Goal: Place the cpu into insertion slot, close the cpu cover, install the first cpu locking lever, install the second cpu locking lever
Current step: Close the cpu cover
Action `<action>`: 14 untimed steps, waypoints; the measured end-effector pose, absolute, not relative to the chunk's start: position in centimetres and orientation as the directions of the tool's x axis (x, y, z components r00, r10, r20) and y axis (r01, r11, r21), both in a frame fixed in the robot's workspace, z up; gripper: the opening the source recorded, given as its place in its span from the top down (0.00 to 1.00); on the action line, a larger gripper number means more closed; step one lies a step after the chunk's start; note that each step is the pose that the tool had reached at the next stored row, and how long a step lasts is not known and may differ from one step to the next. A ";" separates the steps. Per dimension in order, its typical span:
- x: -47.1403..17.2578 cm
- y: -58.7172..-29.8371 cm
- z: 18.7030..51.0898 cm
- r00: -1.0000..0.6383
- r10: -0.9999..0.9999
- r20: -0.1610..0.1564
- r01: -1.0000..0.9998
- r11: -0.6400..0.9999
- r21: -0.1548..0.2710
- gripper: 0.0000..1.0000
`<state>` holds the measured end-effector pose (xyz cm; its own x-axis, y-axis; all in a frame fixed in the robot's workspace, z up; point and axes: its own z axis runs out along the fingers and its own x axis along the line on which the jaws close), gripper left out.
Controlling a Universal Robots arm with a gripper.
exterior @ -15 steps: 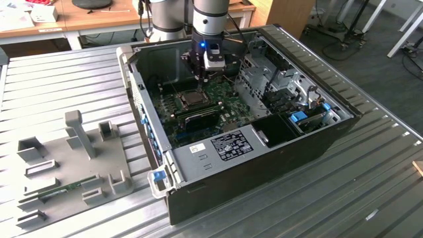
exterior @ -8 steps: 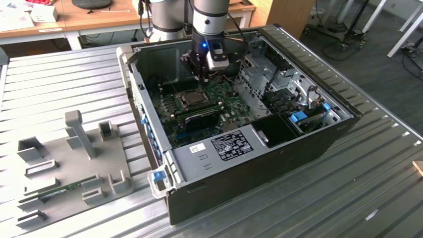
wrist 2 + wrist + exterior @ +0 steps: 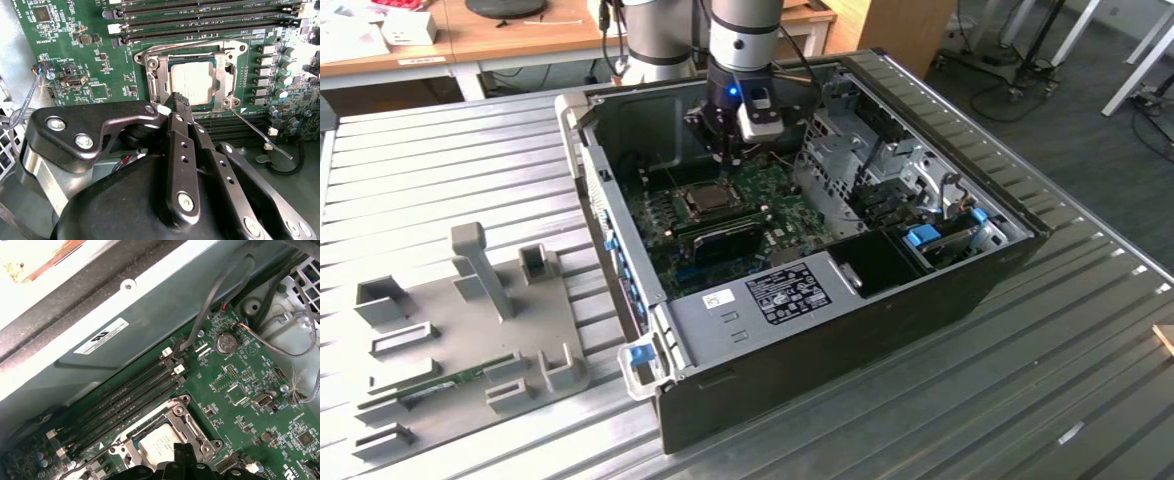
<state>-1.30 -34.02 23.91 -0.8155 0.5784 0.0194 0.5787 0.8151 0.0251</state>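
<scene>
**Cpu seated under the cover, my jaws together at its near edge**

The cpu [image 3: 192, 82] lies flat in the insertion slot [image 3: 200, 46], directly ahead of my jaws, pale through the window of the cpu cover [image 3: 159, 75], which lies down over it. My jaws are together and hold nothing. The fingertips [image 3: 179, 100] are at the cover's nearest edge; whether they touch it I cannot tell. A thin locking lever [image 3: 260, 134] slants loose off to one side of my jaws. Beyond the slot run long black memory slots [image 3: 200, 20] on the green circuit board [image 3: 100, 50]. All this sits below me in the open computer case [image 3: 854, 330] on the ribbed metal bench [image 3: 454, 170].
</scene>
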 end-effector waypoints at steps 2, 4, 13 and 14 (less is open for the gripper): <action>-1.3 -34.0 23.9 -0.831 0.556 0.019 0.556 0.831 0.025 0.90; -1.3 -34.0 23.9 -0.848 0.530 0.020 0.531 0.847 0.026 0.90; -1.3 -34.0 23.9 -0.912 0.409 0.020 0.410 0.912 0.027 0.90; -1.3 -34.0 23.9 -0.918 0.396 0.020 0.396 0.918 0.027 0.90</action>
<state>-1.31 -34.02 23.92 -0.9182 0.3957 0.0196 0.3961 0.9178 0.0272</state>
